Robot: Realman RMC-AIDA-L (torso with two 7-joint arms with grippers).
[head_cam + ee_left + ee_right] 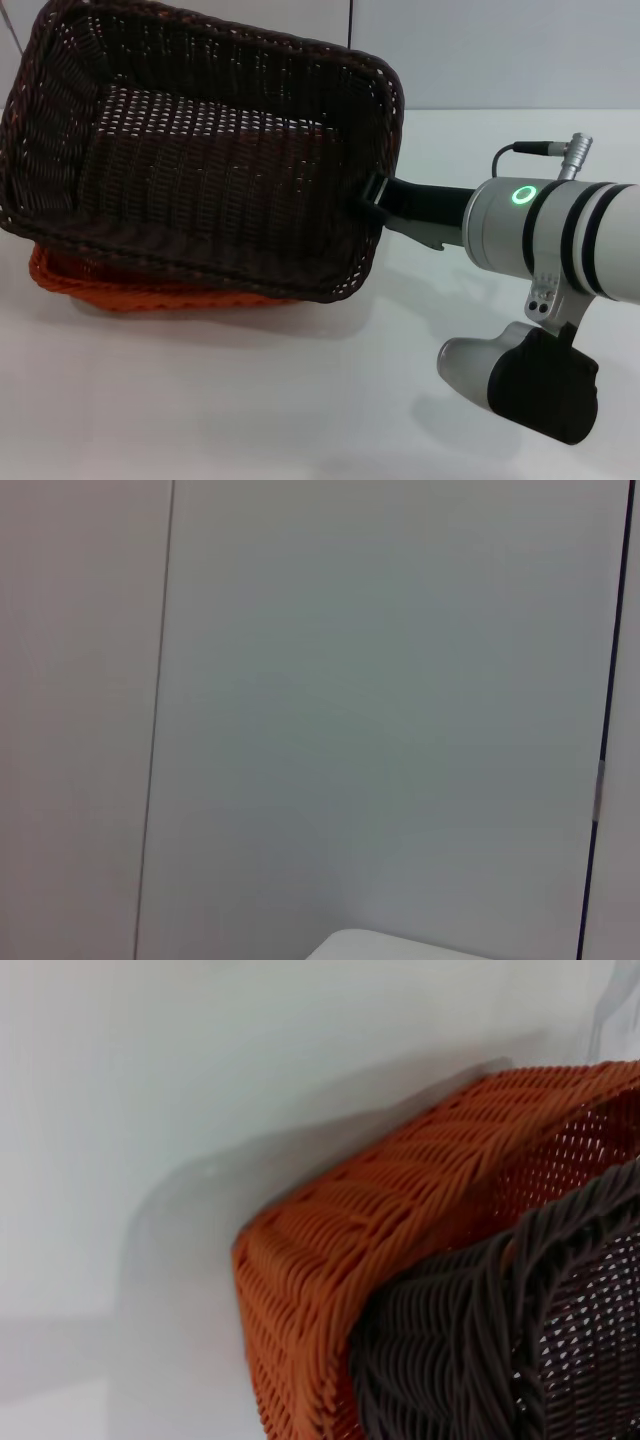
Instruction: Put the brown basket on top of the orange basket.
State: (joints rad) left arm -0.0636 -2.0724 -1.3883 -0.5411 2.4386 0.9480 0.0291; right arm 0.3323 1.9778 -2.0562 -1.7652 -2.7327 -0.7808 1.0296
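The right gripper point(375, 200) pinches the right rim of the brown basket point(200, 160), holding it tilted over the orange basket point(130, 290), whose edge shows along the brown one's near side. Their long axes are skewed, so squaring looks needed before lowering. The left gripper is out of sight.

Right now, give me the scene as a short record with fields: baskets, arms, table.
brown basket: tilted, over the orange one, not yet settled flat
orange basket: on the table, mostly hidden beneath, one edge showing
right gripper: clamped on the brown basket's right rim
left gripper: not in view; its wrist camera shows only a wall
table: white surface
task state: brown basket above orange, held by the gripper
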